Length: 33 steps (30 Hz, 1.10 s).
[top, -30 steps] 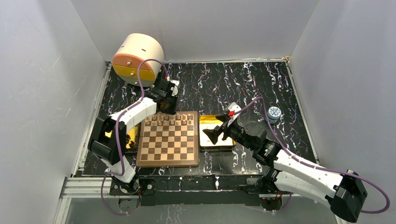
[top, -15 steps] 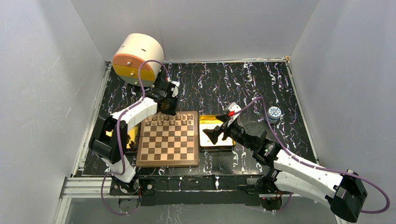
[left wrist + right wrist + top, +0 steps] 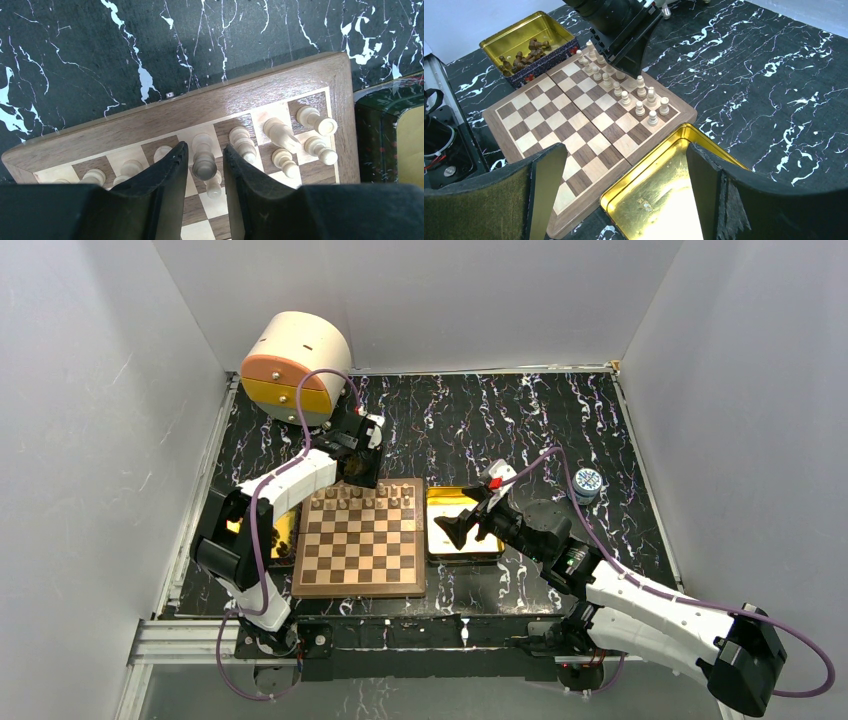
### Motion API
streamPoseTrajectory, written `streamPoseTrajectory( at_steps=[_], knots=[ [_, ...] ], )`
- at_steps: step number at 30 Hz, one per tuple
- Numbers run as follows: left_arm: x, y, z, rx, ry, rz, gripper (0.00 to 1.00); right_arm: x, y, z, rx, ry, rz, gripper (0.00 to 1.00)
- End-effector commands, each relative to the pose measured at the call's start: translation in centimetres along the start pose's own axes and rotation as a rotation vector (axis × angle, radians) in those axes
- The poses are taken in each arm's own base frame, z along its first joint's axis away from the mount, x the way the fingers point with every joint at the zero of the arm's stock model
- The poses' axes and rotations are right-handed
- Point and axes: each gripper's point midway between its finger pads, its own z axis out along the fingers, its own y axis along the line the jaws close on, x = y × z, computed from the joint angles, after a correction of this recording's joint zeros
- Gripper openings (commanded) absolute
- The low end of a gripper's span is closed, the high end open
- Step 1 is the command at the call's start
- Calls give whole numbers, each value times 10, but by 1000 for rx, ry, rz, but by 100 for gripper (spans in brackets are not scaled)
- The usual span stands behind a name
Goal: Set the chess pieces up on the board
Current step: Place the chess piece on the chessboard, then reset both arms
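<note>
so the board (image 3: 360,545) sits on the black marbled table (image 3: 520,420), right in front of the two arms. the light pieces (image 3: 624,92) all stand upright in two rows along its far edge, a few of them a bit off-centre on their squares

left gripper (image 3: 204,150) is down at that far edge, roughly mid-row, with its black fingers (image 3: 167,172) on either side of one piece (image 3: 204,164). the jaws are only slightly apart and the wrist view shows a thin gap on each side of it, so it's parted rather than pinching, and the piece stands on its own

right gripper (image 3: 624,175) hangs over a gold tray (image 3: 685,131) that sits just beside the board's right edge, jaws spread as wide as they go

on the board's left there's a second gold tin (image 3: 514,31) with dark pieces (image 3: 521,52) heaped inside. the left arm partly covers it in the top view
</note>
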Motion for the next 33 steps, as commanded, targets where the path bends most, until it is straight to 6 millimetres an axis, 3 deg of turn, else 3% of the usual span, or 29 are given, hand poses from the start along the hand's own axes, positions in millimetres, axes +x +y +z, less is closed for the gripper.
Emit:
streamPoseTrajectory(
  at_steps=[1,10,20,26,27,28,33],
  knots=[
    [-15,-4,-18,17,-49,-5,31,-10,-4,2,20,-46,-9,99],
    [-57,-12,-60,60,-193,-66,33,3,-9,4,64,9,80,99],
    [-104,-28,-146,182,-424,-109,42,-5,-28,-2,246,74,242,99],
    [-101,-36,-183,261,-493,-135,53,-6,-42,-10,377,147,310,99],
    [-96,-37,-184,276,-492,-141,66,-7,-44,-12,397,154,323,99],
    [-92,-38,-187,289,-493,-147,87,-7,-44,-14,413,164,337,99],
    [-68,-47,-192,364,-477,-167,90,-11,-47,-24,465,178,396,99]
  ],
)
